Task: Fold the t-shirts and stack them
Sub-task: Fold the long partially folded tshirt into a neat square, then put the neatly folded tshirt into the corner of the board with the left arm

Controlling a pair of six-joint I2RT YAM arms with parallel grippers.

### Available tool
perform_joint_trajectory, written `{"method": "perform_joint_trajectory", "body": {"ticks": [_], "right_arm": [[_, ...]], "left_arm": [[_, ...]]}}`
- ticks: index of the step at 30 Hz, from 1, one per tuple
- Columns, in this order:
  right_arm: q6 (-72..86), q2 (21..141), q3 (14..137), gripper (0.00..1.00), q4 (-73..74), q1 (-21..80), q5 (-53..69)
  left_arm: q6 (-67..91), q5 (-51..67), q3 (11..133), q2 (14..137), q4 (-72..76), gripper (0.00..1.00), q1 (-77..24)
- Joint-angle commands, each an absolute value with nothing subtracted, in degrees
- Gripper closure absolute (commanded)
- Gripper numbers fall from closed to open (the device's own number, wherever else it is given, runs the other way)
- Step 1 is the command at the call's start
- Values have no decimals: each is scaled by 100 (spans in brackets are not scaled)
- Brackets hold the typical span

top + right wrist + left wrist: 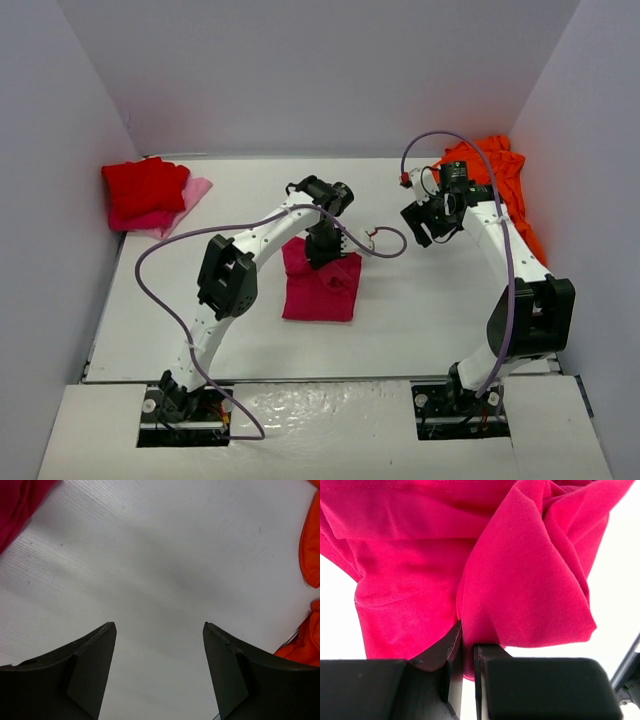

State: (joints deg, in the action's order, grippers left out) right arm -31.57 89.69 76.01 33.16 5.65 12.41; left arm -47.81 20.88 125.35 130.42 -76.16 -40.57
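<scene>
— What lies on the counter [420,310]?
— In the middle lies the centre t-shirt [318,290], under the left claw [322,258]. Far-left corner: upper t-shirt [143,187] atop a lower t-shirt [192,192], it seems. Far right, the right t-shirt [500,170], behind the right claw [422,228]

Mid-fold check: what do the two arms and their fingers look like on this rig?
Both the left arm and right arm have white links with black joint housings, and a thin purple cable loops loosely along each. The fingers are matt black, broad and wedge-shaped. No markings are visible.
</scene>
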Motion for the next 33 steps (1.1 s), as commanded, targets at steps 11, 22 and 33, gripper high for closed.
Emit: {"method": "perform_joint_trajectory", "body": {"ticks": [11, 22, 33], "right_arm": [[-3061, 9044, 7620, 33, 3052, 545, 1358], [-3113, 8574, 7469, 32, 3047, 519, 1393], [-3059, 8054, 7332, 32, 3109, 457, 1305]], "left_arm": [[-3742, 1007, 13950, 12678, -6055, 5, -3241], [-1974, 2840, 11347, 11505, -5655, 6, -2279], [-1434, 4999, 10056, 12167, -6020, 5, -1915]]}}
